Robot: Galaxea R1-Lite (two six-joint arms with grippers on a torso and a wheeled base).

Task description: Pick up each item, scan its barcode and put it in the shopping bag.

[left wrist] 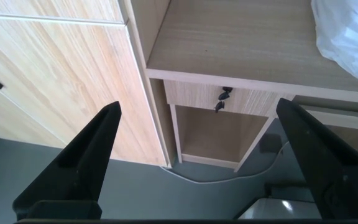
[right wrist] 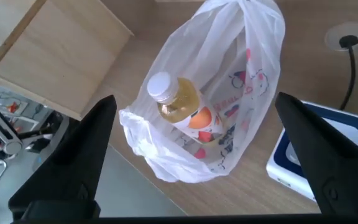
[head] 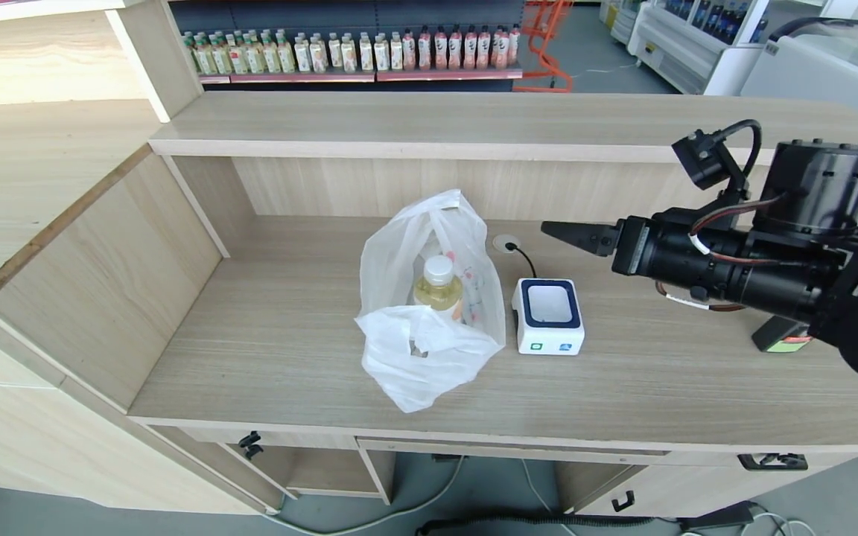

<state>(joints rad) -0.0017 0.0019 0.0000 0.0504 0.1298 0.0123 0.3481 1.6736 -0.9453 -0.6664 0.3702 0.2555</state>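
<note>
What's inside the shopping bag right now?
A white-capped bottle of yellow drink stands in the shopping bag. Beside it, pink and red print shows through the plastic; what it belongs to is unclear. The bag's folds cover the bottom.

We see a shop, at its checkout. Along the top middle of the head view a shelf carries a long row of bottled drinks. An orange rack stands to its right, and white chiller cabinets sit in the upper right corner. In the middle of the frame a pale wooden desk with a raised ledge behind it bears a cabled barcode scanner. Just left of the scanner is a thin white shopping bag holding a bottle.
</note>
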